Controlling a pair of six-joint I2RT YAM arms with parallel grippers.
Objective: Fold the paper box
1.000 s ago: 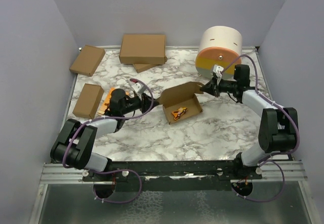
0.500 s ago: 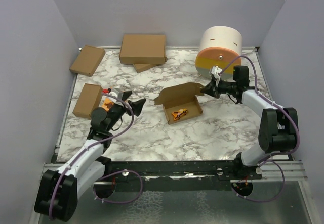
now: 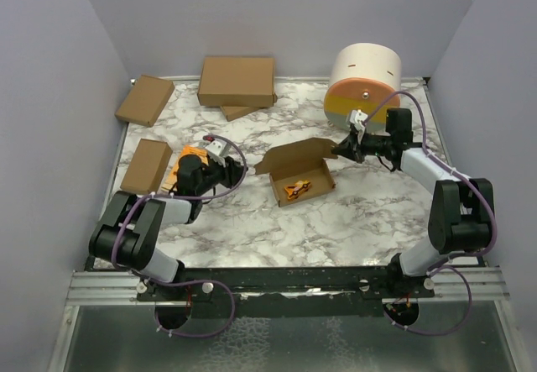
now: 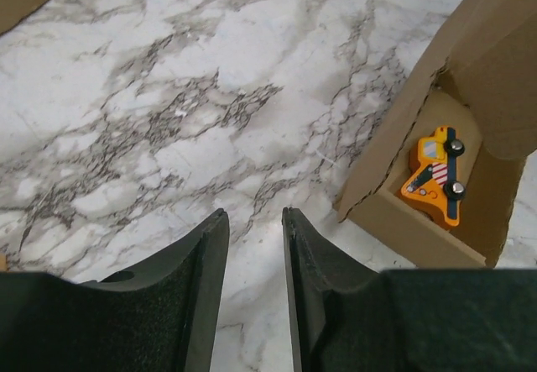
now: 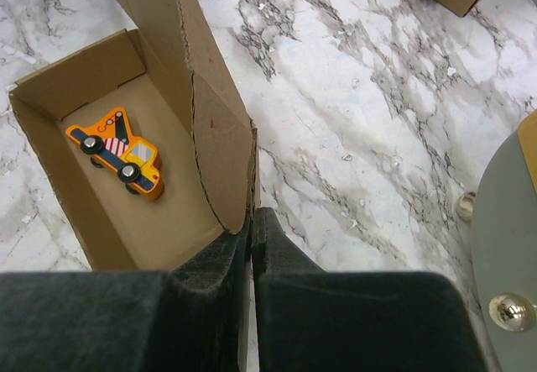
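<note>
The paper box (image 3: 299,170) stands in mid-table as an open brown carton with its lid flap raised at the back. An orange toy car (image 3: 295,188) lies inside it. My right gripper (image 3: 340,148) is shut on the box's right side flap (image 5: 220,149), pinching it between the fingertips (image 5: 252,214); the car (image 5: 117,154) shows on the box floor (image 5: 180,212). My left gripper (image 3: 237,170) hovers left of the box, apart from it. Its jaws (image 4: 254,214) stand a little apart with only marble between them. The box's near corner (image 4: 394,217) and the car (image 4: 436,177) lie to its right.
Several other brown cartons sit at the back left: a large one (image 3: 237,81), a tilted one (image 3: 145,99) and one by the left wall (image 3: 146,166). An orange booklet (image 3: 179,163) lies under my left arm. A white-and-orange round container (image 3: 363,86) stands behind my right gripper.
My left arm let go at the box's left flap, drew back to the left with jaws wide, then came back toward the box with jaws narrower. The right gripper kept its hold.
</note>
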